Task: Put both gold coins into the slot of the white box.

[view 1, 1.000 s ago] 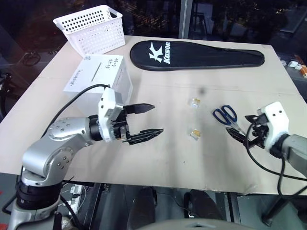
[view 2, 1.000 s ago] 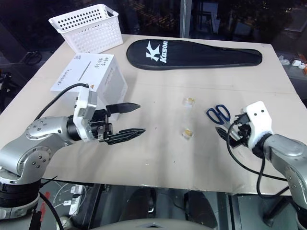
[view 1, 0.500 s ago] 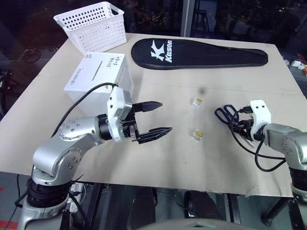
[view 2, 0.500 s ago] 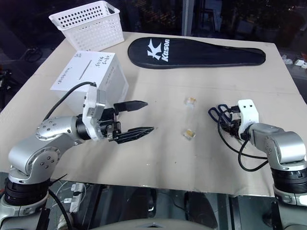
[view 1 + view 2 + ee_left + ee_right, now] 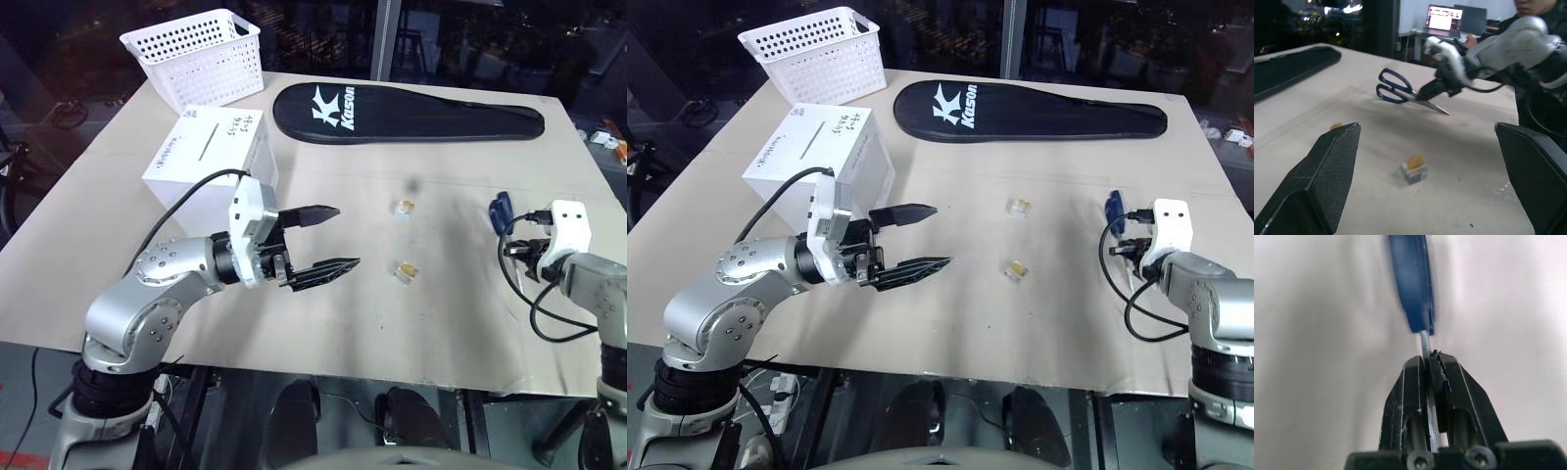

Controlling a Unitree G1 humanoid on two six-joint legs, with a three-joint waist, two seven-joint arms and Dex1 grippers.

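Note:
Two gold coins in clear cases lie mid-table, one [image 5: 404,207] farther from me and one [image 5: 405,271] nearer. The white box [image 5: 211,152] stands at the left with its slot [image 5: 209,145] a thin dark line on the top face. My left gripper [image 5: 343,237] hovers open to the left of the nearer coin, pointing toward it. At the table's right my right gripper [image 5: 519,245] is shut on the blades of the blue-handled scissors [image 5: 1411,284], whose handles stick out beyond the fingertips.
A white perforated basket [image 5: 201,54] sits at the back left behind the box. A long black racket cover [image 5: 411,108] lies across the back of the table. A person sits beyond the right arm in the left wrist view.
My right gripper closed on the scissors' blades and carried them rightward and farther off, away from the coins. The left gripper stayed open and about in place.

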